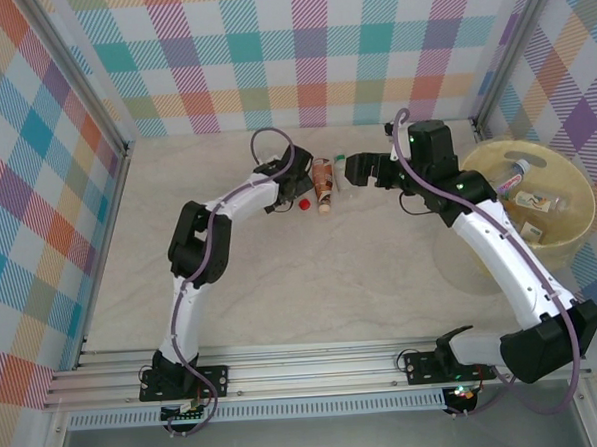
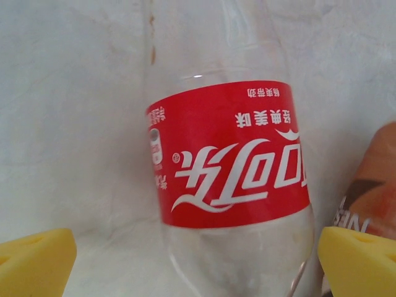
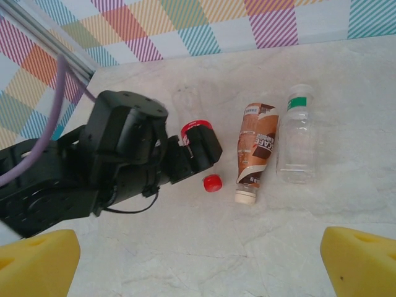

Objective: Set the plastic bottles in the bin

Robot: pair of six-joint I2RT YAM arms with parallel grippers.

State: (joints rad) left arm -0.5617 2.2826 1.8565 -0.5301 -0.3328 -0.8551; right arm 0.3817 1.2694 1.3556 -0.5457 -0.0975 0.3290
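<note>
Plastic bottles (image 3: 255, 151): three on table (image 3: 291, 241), others in bin (image 1: 577, 231) (count unclear).

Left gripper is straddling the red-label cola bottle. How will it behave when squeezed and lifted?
The cola bottle looks clear and empty: probably very light, with thin walls that may dent in the left gripper. Lying on its side, it could roll if nudged off-centre, perhaps into the brown coffee bottle beside it.
</note>
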